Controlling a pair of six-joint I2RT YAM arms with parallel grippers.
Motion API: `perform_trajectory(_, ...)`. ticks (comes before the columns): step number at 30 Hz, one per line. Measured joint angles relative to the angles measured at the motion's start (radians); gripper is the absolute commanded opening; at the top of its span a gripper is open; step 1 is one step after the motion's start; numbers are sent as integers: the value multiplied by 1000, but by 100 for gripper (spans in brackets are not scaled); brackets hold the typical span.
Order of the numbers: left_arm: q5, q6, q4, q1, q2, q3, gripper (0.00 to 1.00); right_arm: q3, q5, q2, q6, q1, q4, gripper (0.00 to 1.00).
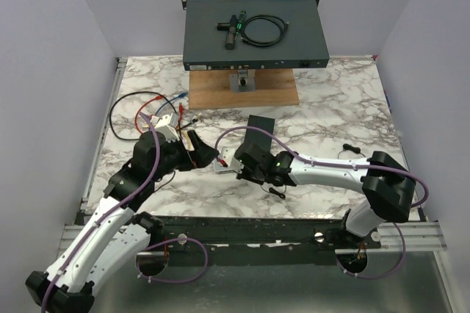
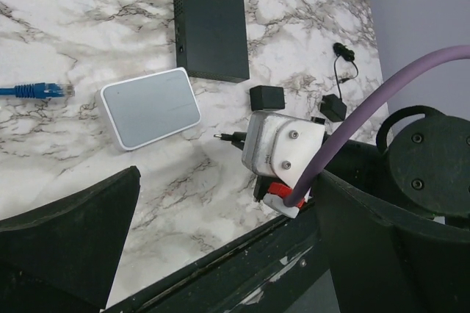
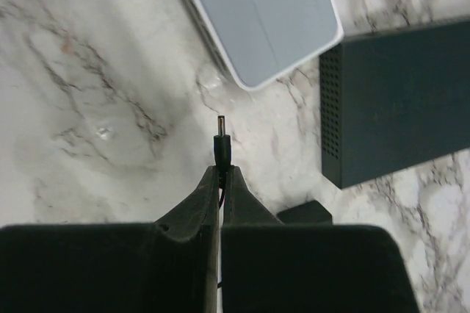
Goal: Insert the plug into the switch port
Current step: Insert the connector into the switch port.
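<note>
Left end effector [image 1: 200,148] hangs wide open just left of the switch [image 2: 150,107]. Right end effector [image 3: 221,181], clamped on the plug [image 3: 221,144], points its tip near the switch's corner, not touching. This looks like the approach step. Next, the tip must line up with the port, which is unseen here.

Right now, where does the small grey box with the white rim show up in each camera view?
Top view: the small grey box sits just below and left of the picture's middle.
Left wrist view: it lies left of centre, in full view.
Right wrist view: it is at the top, cut off by the upper edge.
Shared landmark: the dark box beside it, seen in all three.
</note>
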Motion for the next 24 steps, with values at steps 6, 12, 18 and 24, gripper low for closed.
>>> perform_trajectory(6,3,-40,71,0,61,-37,98,-25,146,-2,5,-18,-18,1)
perform_trajectory(12,-10,-78,117,16,34,-74,98,-33,176,12,1,-48,37,1)
perform_trajectory(18,-91,-90,114,79,-71,-119,99,-34,179,36,2,-52,74,1)
perform_trajectory(24,-132,-90,117,103,-140,-125,98,-34,193,52,10,-59,84,1)
